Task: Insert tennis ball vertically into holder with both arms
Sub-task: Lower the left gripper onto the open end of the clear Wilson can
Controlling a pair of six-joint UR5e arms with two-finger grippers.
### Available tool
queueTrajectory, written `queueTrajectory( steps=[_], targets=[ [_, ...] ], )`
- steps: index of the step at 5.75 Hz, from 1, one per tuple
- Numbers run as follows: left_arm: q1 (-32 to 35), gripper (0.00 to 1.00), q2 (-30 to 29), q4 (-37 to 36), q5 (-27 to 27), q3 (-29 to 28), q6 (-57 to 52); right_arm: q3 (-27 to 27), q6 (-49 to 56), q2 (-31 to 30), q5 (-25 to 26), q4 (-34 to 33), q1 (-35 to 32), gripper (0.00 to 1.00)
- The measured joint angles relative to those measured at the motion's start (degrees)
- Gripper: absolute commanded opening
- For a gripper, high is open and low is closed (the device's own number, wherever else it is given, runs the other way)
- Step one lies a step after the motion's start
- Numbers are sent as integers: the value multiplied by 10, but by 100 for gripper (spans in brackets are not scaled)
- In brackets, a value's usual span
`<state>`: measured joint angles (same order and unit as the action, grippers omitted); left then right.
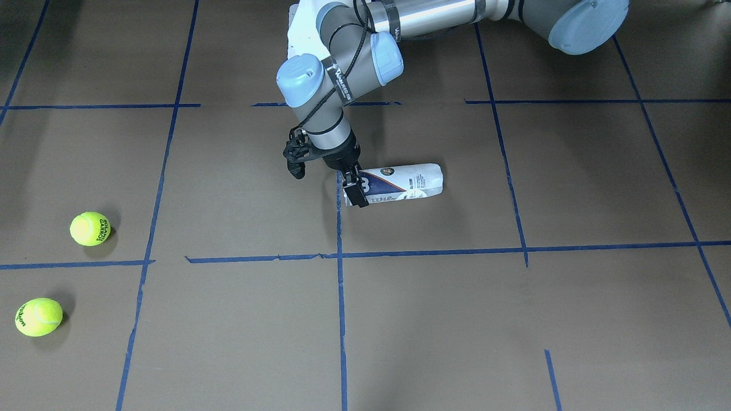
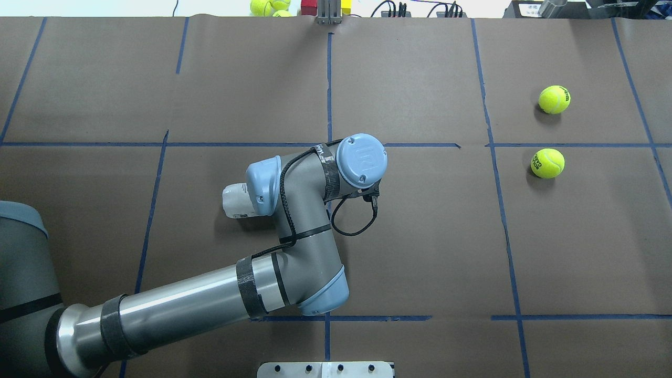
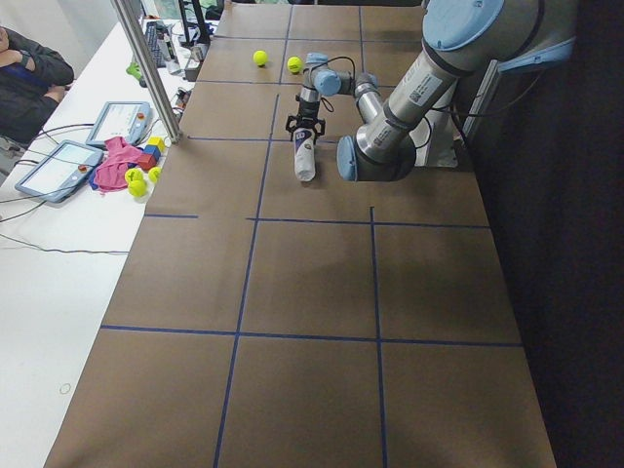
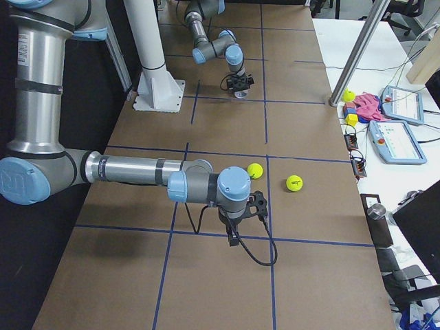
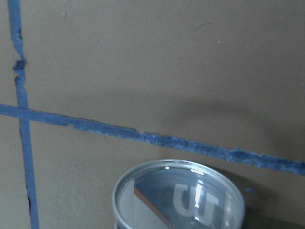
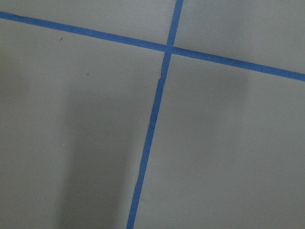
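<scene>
The holder lies on its side on the brown table, its label up; in the overhead view only its closed end shows from under the arm. My left gripper points down and straddles its open, silver-rimmed end, one black finger above the table on the near side. I cannot tell whether the fingers press on it. Two tennis balls lie on my right side. My right gripper hangs over a tape line short of the balls; I cannot tell whether it is open.
Blue tape lines divide the table. The white pedestal stands at the robot's side. A metal pole, tablets and toys sit on the white side table. An operator sits at its far end.
</scene>
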<state>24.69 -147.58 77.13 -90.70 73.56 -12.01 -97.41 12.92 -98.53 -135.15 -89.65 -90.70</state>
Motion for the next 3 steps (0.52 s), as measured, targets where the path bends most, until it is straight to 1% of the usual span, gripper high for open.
queueTrajectory(
  steps=[1, 2, 3],
  targets=[
    [0, 90, 1, 4, 0, -6, 0, 0, 0, 0, 0, 0, 0, 100],
    [0, 68, 1, 4, 0, -8, 0, 0, 0, 0, 0, 0, 0, 100],
    [0, 59, 0, 5, 0, -8, -1, 0, 0, 0, 0, 0, 0, 100]
  ],
)
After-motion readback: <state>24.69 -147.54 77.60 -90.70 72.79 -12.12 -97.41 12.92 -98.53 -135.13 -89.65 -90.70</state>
